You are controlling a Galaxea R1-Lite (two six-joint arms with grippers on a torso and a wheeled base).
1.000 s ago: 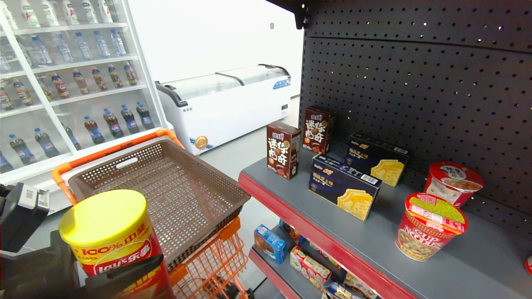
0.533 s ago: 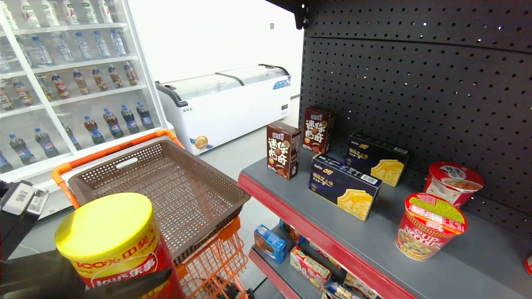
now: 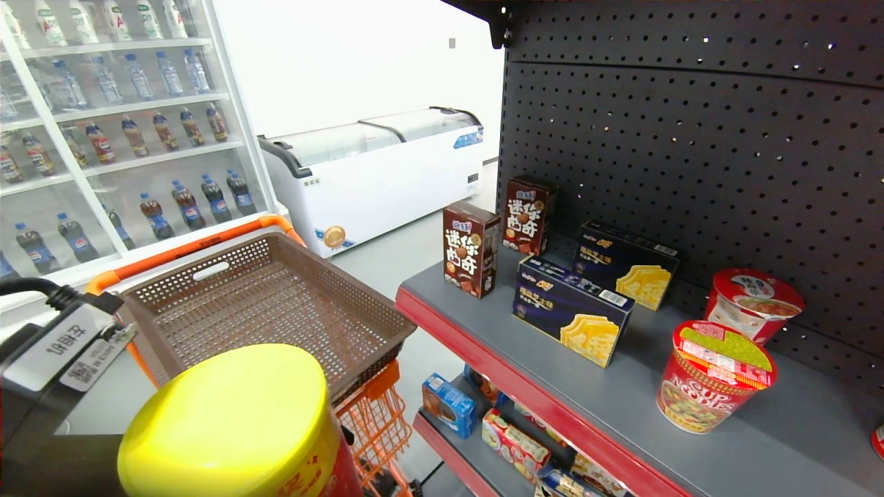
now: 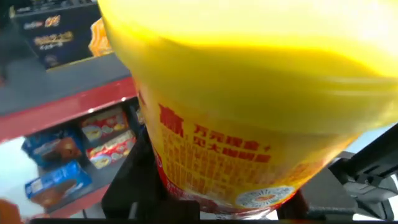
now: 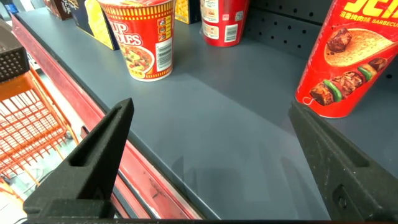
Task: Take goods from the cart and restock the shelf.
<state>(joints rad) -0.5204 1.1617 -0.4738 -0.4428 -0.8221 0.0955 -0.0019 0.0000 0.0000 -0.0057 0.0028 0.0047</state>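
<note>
Near the basket (image 3: 331, 268), left gripper (image 4: 249, 199) clamps the chip can (image 3: 228, 421); right gripper (image 5: 211, 115) gapes.

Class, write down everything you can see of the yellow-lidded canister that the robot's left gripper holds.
The canister is a cylinder with a smooth yellow lid, plastic by its look, and a wall printed red and yellow. It stands about upright with the lid on, clamped low on its wall by the left gripper. It hangs in front of the cart's brown basket, left of the shelf.
</note>
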